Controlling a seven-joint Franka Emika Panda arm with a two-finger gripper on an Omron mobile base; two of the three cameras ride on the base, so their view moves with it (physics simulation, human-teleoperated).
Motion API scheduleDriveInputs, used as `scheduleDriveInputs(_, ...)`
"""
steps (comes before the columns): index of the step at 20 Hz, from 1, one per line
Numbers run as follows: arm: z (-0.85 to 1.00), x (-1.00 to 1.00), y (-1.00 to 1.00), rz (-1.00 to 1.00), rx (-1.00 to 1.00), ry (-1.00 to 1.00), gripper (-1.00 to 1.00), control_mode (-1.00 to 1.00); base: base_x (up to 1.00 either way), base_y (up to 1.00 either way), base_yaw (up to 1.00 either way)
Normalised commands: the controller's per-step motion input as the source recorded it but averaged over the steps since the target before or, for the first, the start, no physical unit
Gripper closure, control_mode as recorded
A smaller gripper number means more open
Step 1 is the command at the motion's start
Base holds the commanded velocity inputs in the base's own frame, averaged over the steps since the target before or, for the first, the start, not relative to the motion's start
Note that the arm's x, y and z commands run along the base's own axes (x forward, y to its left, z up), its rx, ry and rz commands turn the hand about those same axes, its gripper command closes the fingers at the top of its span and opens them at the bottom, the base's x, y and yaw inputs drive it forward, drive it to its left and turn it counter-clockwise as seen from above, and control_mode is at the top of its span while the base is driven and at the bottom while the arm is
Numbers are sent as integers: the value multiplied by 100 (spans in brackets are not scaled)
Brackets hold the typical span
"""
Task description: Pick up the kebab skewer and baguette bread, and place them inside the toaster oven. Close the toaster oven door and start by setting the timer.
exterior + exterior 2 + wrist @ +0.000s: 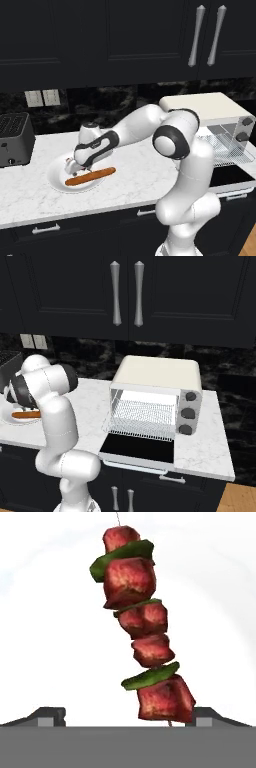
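The gripper [122,717] is seen low over the white plate [56,179], its two dark fingertips [50,716] spread wide, one at each side of the kebab skewer's [140,629] near end. No contact between the tips and the skewer can be made out; the right tip stands just beside the lowest meat chunk. The skewer lies on the plate between the jaws, threaded with red-brown meat cubes and green pepper slices.

In the left base view the hand [75,164] is lowered onto the plate's far side, and the baguette bread [90,176] lies across the plate just in front of it. The plate rests on the pale marble counter [130,187].

A black slot toaster [15,140] stands to the left, near the plate. Well to the right, the toaster oven [156,401] is set on the counter with the toaster oven door [137,448] folded down flat and the wire rack exposed. Three round knobs [188,413] are stacked on its right face. Dark cabinets [125,293] with pale bar handles hang above. No legible writing is found.
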Motion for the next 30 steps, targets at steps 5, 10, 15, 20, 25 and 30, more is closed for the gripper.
scheduleDriveInputs(5,0,50,1,0,-2,0,-100,-100,0,0,0)
scheduleDriveInputs(10,-37,14,3,0,-3,1,-100,-100,0,0,0)
scheduleDriveInputs(15,-21,8,2,0,0,0,100,-100,0,0,0)
scheduleDriveInputs(20,-45,-11,0,0,0,3,100,-100,0,0,0)
scheduleDriveInputs(25,-18,-24,0,0,0,0,100,-100,0,0,0)
scheduleDriveInputs(30,0,-52,0,0,0,0,100,-100,0,0,0)
